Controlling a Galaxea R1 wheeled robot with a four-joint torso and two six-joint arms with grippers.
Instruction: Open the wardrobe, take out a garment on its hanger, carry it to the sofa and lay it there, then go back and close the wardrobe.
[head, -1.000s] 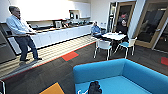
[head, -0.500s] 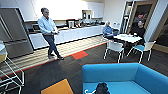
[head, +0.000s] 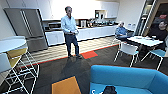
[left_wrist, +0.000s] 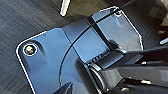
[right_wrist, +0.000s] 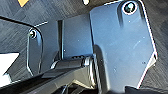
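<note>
The bright blue sofa (head: 130, 77) takes up the lower right of the head view, with its rounded back toward the room. A dark limp shape, which looks like the black garment (head: 109, 90), lies on the sofa seat at the picture's bottom edge. The wrist views show dark carpet under the robot's own dark plates and bars.
A person (head: 70, 32) stands mid-room on the dark carpet near a red floor patch (head: 89, 54). Two people sit at a white table (head: 145, 41) with white chairs (head: 127, 50) at right. A high round table with wire stools (head: 17, 65) stands at left. An orange floor patch (head: 66, 86) lies beside the sofa.
The whole head picture has shifted right, so the camera has turned left. The sofa now sits further right and lower, and the high table has come in at left.
</note>
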